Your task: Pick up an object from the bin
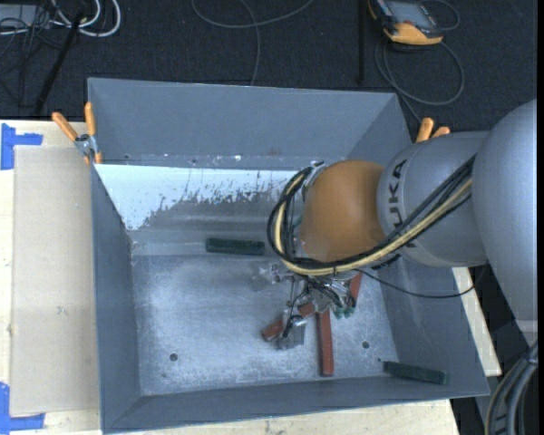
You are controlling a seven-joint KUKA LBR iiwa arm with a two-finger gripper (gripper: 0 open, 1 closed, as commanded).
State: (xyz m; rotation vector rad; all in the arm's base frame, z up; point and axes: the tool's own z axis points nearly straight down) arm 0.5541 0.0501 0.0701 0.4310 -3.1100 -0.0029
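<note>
grey metal bin (109, 243), seen from above. the gripper (293, 324), below the orange wrist cover (340, 211), hangs low over the bin floor, right of centre; how wide it stands cannot be told. at its tip lies a small reddish-brown piece (272, 333), with a long reddish-brown stick (325, 347) just beside. a dark bar (236, 246) lies by the back wall, a second dark bar (414, 371) in the near right corner.

My tool (295, 323) hangs right of the middle of the bin (181, 333). A small block (274, 332) lies just left of it, and a long stick (326, 350) lies just right, pointing at the front wall. A short bar (236, 246) lies behind by the back wall, and a second bar (414, 371) lies in the front right corner.
</note>
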